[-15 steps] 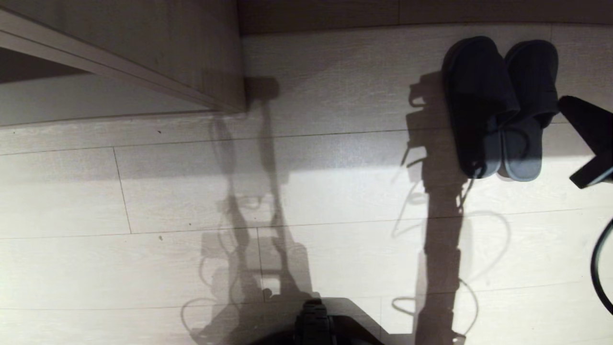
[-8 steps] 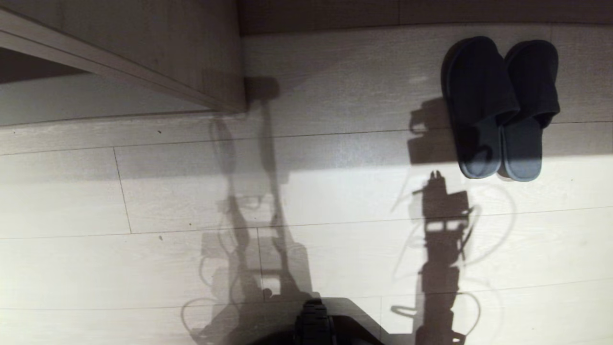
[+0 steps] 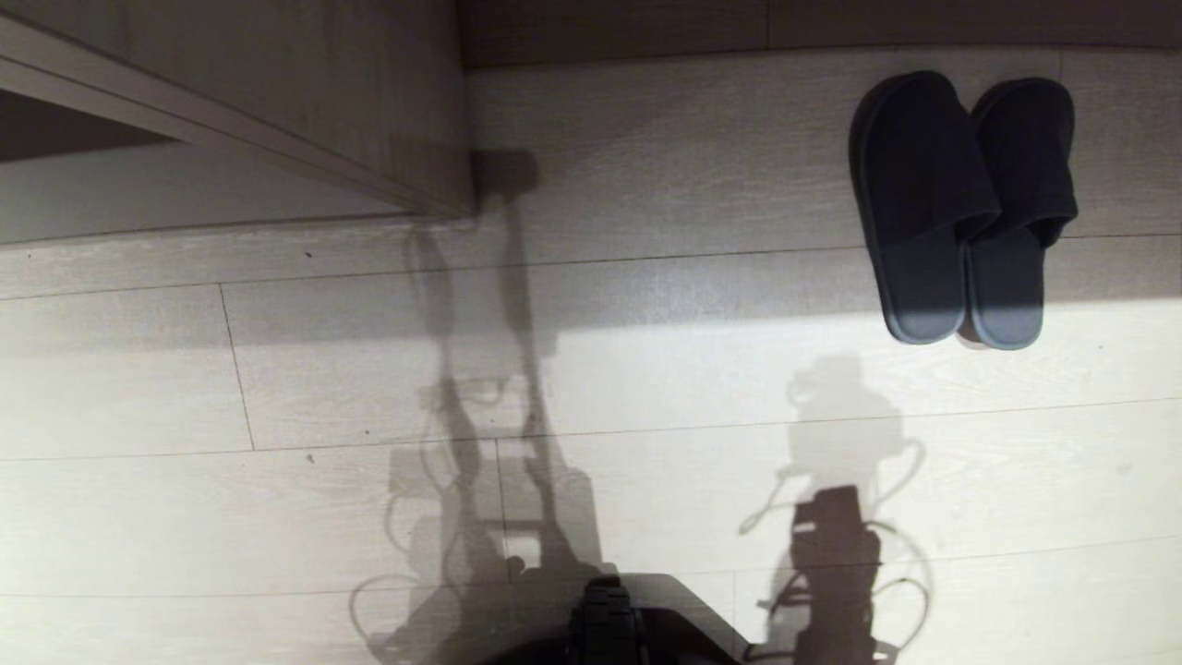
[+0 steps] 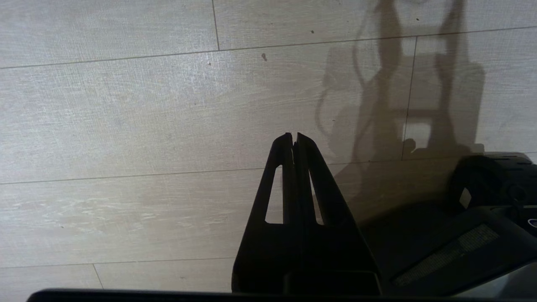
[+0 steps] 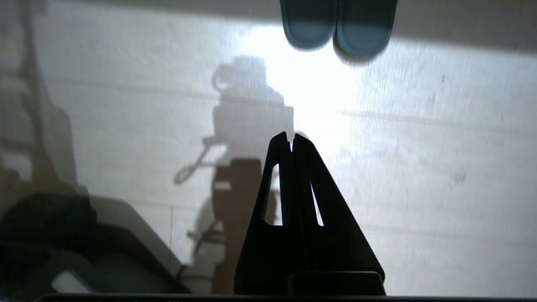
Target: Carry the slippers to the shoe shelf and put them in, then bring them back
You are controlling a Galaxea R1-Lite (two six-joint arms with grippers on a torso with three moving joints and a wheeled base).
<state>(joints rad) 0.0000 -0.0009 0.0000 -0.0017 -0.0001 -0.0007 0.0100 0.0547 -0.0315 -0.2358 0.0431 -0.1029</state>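
now i see the slippers, dark and soft with grey heels, side by side on the floor, no writing i can read. my left tool and right tool are closed, holding nothing.

Dark grey-black slippers with lighter blue-grey insoles beyond the black right gripper, pale wood-grain plank floor under it, taupe wood-grain shoe shelf, black left gripper
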